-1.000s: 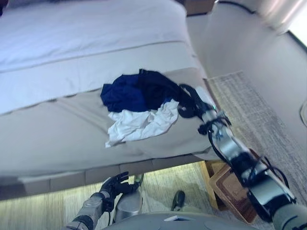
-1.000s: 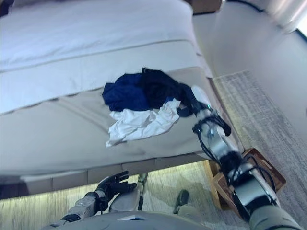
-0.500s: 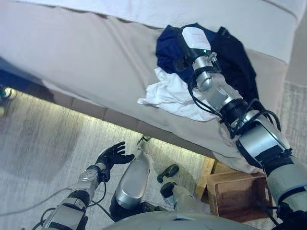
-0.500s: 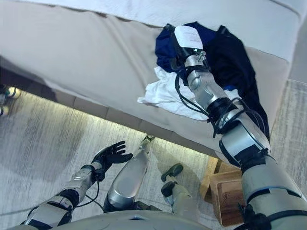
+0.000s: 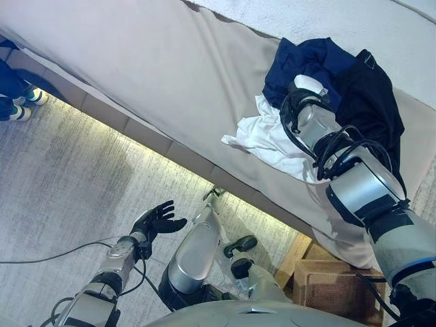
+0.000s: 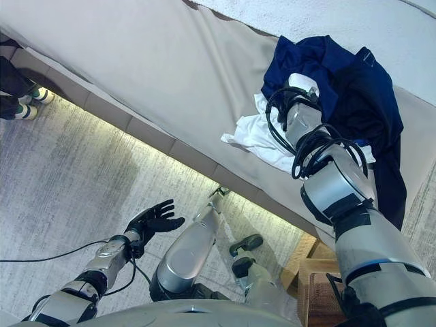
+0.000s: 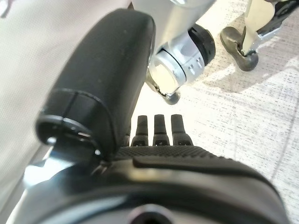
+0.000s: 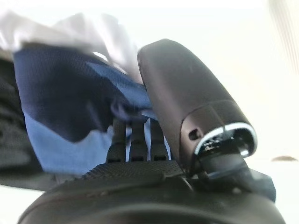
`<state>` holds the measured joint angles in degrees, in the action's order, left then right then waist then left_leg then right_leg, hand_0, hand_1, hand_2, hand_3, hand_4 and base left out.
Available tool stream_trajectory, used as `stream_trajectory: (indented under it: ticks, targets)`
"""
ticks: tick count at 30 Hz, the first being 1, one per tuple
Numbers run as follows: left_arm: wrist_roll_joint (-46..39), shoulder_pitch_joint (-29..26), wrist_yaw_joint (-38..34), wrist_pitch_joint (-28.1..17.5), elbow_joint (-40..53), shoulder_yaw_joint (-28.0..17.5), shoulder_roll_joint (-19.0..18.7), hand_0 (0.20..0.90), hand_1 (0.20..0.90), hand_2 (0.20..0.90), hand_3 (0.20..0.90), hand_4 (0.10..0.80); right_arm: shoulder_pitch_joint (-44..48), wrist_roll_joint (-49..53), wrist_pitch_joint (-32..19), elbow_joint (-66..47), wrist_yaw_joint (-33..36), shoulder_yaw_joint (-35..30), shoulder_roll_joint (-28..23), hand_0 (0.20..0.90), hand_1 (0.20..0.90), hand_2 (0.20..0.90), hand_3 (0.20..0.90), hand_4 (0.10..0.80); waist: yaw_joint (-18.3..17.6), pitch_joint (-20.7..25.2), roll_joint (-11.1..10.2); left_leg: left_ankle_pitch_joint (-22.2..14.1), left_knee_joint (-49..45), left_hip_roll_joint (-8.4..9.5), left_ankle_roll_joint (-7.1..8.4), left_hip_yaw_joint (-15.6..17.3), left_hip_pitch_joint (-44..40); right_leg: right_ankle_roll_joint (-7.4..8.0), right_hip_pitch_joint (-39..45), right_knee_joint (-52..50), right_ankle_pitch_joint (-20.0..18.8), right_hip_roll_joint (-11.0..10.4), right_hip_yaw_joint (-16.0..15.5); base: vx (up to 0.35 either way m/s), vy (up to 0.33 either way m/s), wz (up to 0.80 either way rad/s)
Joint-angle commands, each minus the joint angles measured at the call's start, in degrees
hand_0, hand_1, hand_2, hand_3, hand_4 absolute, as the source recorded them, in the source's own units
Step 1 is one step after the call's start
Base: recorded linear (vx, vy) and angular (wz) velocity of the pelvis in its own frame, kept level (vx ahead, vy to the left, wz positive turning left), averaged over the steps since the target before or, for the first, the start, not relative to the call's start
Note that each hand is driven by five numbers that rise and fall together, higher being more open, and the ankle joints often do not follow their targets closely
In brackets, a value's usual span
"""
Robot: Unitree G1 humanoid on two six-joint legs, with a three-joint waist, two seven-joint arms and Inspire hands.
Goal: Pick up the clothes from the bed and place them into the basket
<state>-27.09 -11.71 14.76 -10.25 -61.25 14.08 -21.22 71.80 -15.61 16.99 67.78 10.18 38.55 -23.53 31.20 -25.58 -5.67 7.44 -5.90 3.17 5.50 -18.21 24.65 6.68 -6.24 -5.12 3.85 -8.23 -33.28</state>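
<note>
A pile of clothes lies near the edge of the beige-covered bed [image 5: 157,68]: a navy blue garment [image 5: 306,58], a black one [image 5: 371,95] beside it and a white one [image 5: 269,139] toward the bed's edge. My right hand [image 5: 305,88] rests on the pile where blue meets white. In the right wrist view its fingers [image 8: 135,140] run straight into the blue cloth [image 8: 60,88], thumb alongside, nothing gripped. My left hand [image 5: 155,221] hangs low over the floor, fingers spread and empty; it also shows in the left wrist view [image 7: 156,133].
A wooden basket [image 5: 334,289] stands on the floor below the bed's corner, under my right arm. A person's shoes [image 5: 24,102] are on the pale carpet by the bed's side. A lit strip runs under the bed frame.
The camera has swung and tilted. My right hand has moved from the pile's edge onto the blue and white clothes. The left hand stays open and low.
</note>
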Motion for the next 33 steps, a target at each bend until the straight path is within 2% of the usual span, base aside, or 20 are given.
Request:
stream_trajectory:
  ticks: [1, 4, 8, 12, 15, 17, 19, 20, 21, 22, 24, 27, 28, 30, 33]
  targets:
    - [-0.87, 6.28, -0.33, -1.84, 1.27, 1.82, -2.39, 0.9, 0.9, 0.9, 0.9, 0.8, 9.14, 2.69, -4.27, -10.3, 17.1, 0.55, -3.32, 0.3, 0.3, 0.3, 0.2, 0.1, -0.19, -0.47, -0.88, -7.48, 2.47, -1.23, -5.47, 5.82, -6.43, -2.58, 0.01, -7.86, 2.13, -0.89, 1.61, 0.015, -0.038, -0.09]
    - [0.04, 8.18, -1.0, -2.16, 1.51, 0.43, -1.78, 0.9, 0.9, 0.9, 0.9, 0.8, 7.7, 4.73, -7.9, -24.82, 27.66, -4.93, -6.18, 0.3, 0.3, 0.3, 0.2, 0.1, -2.19, 0.81, -1.64, -8.08, 3.71, -1.75, -5.43, 6.29, -9.09, -2.51, 1.25, -7.4, 2.24, -0.28, 3.54, 0.043, -0.036, -0.17]
    - [2.36, 10.19, -0.86, -2.23, 0.65, -1.42, -0.98, 0.9, 0.9, 0.9, 0.9, 0.8, 3.64, 4.12, -12.11, -38.3, 32.08, -13.01, -9.42, 0.3, 0.3, 0.3, 0.2, 0.1, -4.49, 3.23, -1.89, -8.62, 4.9, -2.04, -5.58, 6.98, -12.2, -2.66, 2.86, -6.3, 3.0, 0.29, 5.72, 0.061, -0.002, -0.17]
    - [5.91, 12.41, -0.71, -1.28, -0.55, -2.66, 0.21, 0.9, 0.9, 0.9, 0.9, 0.8, -2.79, 3.88, -11.84, -52.66, 32.0, -19.52, -13.45, 0.3, 0.3, 0.3, 0.2, 0.1, -7.32, 7.86, -1.59, -9.09, 6.52, -1.92, -5.68, 8.11, -16.75, -2.82, 6.26, -3.63, 3.78, 1.23, 7.75, 0.13, 0.02, -0.24]
    - [8.1, 13.41, -0.99, -0.38, -1.17, -2.71, 0.95, 0.9, 0.9, 0.9, 0.9, 0.8, -6.23, 3.72, -10.54, -56.88, 31.07, -21.5, -15.4, 0.3, 0.3, 0.3, 0.2, 0.1, -8.77, 10.94, -1.38, -9.01, 7.88, -1.76, -5.61, 8.58, -19.46, -2.68, 8.62, -1.93, 3.85, 1.92, 8.46, 0.096, 0.001, -0.16]
    - [9.36, 13.83, -1.04, 0.39, -1.49, -2.6, 1.31, 0.9, 0.9, 0.9, 0.9, 0.8, -7.86, 4.16, -9.99, -57.76, 29.92, -22.1, -16.48, 0.3, 0.3, 0.3, 0.2, 0.1, -9.42, 12.59, -1.04, -7.71, 8.23, -1.42, -5.77, 8.99, -20.21, -2.73, 9.66, -0.74, 2.72, 2.16, 8.06, 0.039, 0.018, -0.11]
    - [10.73, 13.99, -0.89, 1.1, -1.92, -2.64, 1.67, 0.9, 0.9, 0.9, 0.9, 0.8, -9.54, 4.9, -8.09, -57.65, 25.08, -22.21, -17.09, 0.3, 0.3, 0.3, 0.2, 0.1, -9.93, 14.08, -1.06, -7.63, 8.5, -1.4, -5.39, 9.53, -21.13, -2.67, 10.92, 0.14, 2.77, 2.38, 8.02, 0.101, -0.027, -0.2]
    - [11.18, 14.07, -0.77, 1.69, -2.03, -2.75, 1.92, 0.9, 0.9, 0.9, 0.9, 0.8, -10.52, 6.83, -7.66, -56.9, 21.56, -21.64, -17.4, 0.326, 0.326, 0.326, 0.23, 0.13, -10.23, 14.85, -1.06, -7.71, 8.4, -1.34, -5.19, 9.83, -21.63, -2.73, 11.49, 0.56, 2.71, 2.38, 7.99, 0.116, 0.005, -0.11]
    - [11.72, 14.19, -0.48, 2.45, -1.91, -3.05, 2.07, 0.9, 0.9, 0.9, 0.9, 0.8, -12.14, 9.15, -6.62, -56.25, 15.03, -20.81, -17.56, 0.794, 0.794, 0.794, 0.776, 0.676, -10.49, 15.66, -1.12, -7.79, 8.14, -1.27, -4.96, 10.17, -21.97, -2.89, 12.05, 0.82, 2.74, 2.39, 7.83, 0.133, 0.02, -0.08]
    - [11.99, 14.2, -0.22, 3.09, -1.7, -3.26, 1.93, 0.9, 0.9, 0.9, 0.9, 0.8, -13.69, 10.56, -5.06, -55.29, 8.99, -19.6, -17.6, 0.9, 0.9, 0.9, 0.9, 0.8, -10.65, 16.03, -1.24, -7.83, 7.8, -1.23, -4.79, 10.35, -22.14, -3.11, 12.41, 0.89, 2.8, 2.4, 7.74, 0.111, 0.017, -0.11]
    - [11.48, 14.06, 0.0, 4.02, -1.07, -3.03, 1.43, 0.9, 0.9, 0.9, 0.9, 0.8, -16.3, 11.71, -4.98, -53.32, -1.54, -16.25, -17.46, 0.9, 0.9, 0.9, 0.9, 0.8, -10.81, 15.87, -1.62, -7.88, 6.64, -1.34, -4.62, 10.48, -21.98, -3.78, 12.75, 0.4, 3.12, 2.46, 7.71, 0.059, -0.004, -0.12]
    - [11.21, 13.2, -0.36, 5.21, 0.0, -1.9, 0.87, 0.9, 0.9, 0.9, 0.9, 0.8, -17.49, 9.6, -5.92, -47.86, -8.92, -12.39, -16.06, 0.9, 0.9, 0.9, 0.9, 0.8, -9.98, 14.31, -2.07, -7.93, 4.9, -1.58, -4.52, 9.54, -21.46, -4.68, 13.14, -1.17, 3.78, 2.53, 7.02, 0.045, -0.04, -0.03]
    - [11.19, 12.99, -0.47, 5.23, 0.06, -1.58, 0.86, 0.9, 0.9, 0.9, 0.9, 0.8, -17.25, 7.91, -5.42, -45.45, -10.66, -11.09, -15.25, 0.9, 0.9, 0.9, 0.9, 0.8, -9.38, 13.75, -2.31, -8.98, 5.04, -1.84, -4.1, 9.07, -22.08, -4.68, 13.62, -1.71, 5.08, 2.75, 7.51, 0.046, -0.065, 0.08]
    - [10.44, 12.33, -0.6, 5.39, 0.63, -0.74, 0.46, 0.9, 0.9, 0.9, 0.9, 0.8, -15.78, 5.41, -5.22, -40.67, -12.38, -8.76, -13.78, 0.9, 0.9, 0.9, 0.9, 0.8, -8.05, 12.09, -2.12, -8.76, 4.68, -1.8, -3.97, 8.18, -21.39, -4.84, 13.84, -2.26, 5.39, 2.6, 6.64, -0.023, -0.034, 0.14]
    - [9.09, 9.82, -0.11, 5.04, 0.6, 0.04, -1.09, 0.9, 0.9, 0.9, 0.9, 0.8, -11.79, 3.56, -4.14, -33.05, -9.07, -5.36, -11.11, 0.9, 0.9, 0.9, 0.9, 0.8, -5.41, 8.66, -1.69, -7.98, 3.81, -1.58, -3.88, 6.53, -18.02, -4.96, 12.52, -3.4, 5.57, 2.11, 4.92, -0.191, -0.013, 0.28]
